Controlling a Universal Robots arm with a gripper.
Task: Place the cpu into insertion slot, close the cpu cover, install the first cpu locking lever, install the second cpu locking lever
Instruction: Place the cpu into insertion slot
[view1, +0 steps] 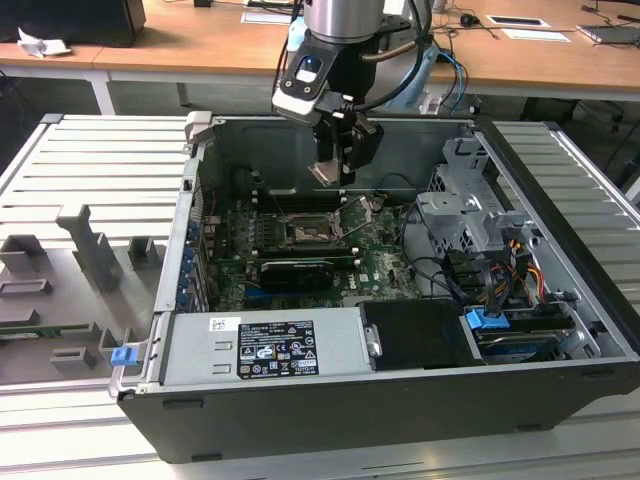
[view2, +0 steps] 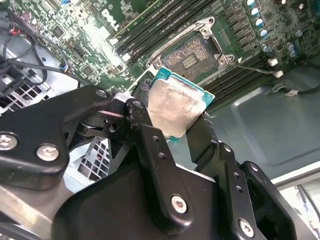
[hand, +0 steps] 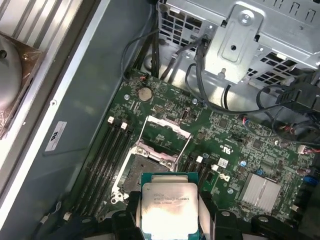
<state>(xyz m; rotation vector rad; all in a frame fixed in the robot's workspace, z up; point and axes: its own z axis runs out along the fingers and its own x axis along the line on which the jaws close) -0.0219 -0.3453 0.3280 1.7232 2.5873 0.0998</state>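
Observation:
My gripper (view1: 333, 168) hangs inside the open computer case, above the green motherboard, shut on the cpu (view1: 325, 173). In both wrist views the cpu (view2: 175, 107) (hand: 169, 207) shows its dull silver top and teal edge, clamped between two black fingers (view2: 142, 127). The insertion slot (hand: 146, 171) (view2: 191, 57) (view1: 307, 233) lies open below the chip, its dark centre bare. The cpu cover (hand: 163, 136) (view1: 358, 212) stands flipped up at the right side of the slot.
Long black memory slots (hand: 102, 160) flank the socket. A metal drive cage (view1: 470, 205) with cables (hand: 210, 75) fills the case on the exterior view's right. A power supply (view1: 265, 345) sits at the front. Grey fixtures (view1: 90, 250) stand on the grooved table.

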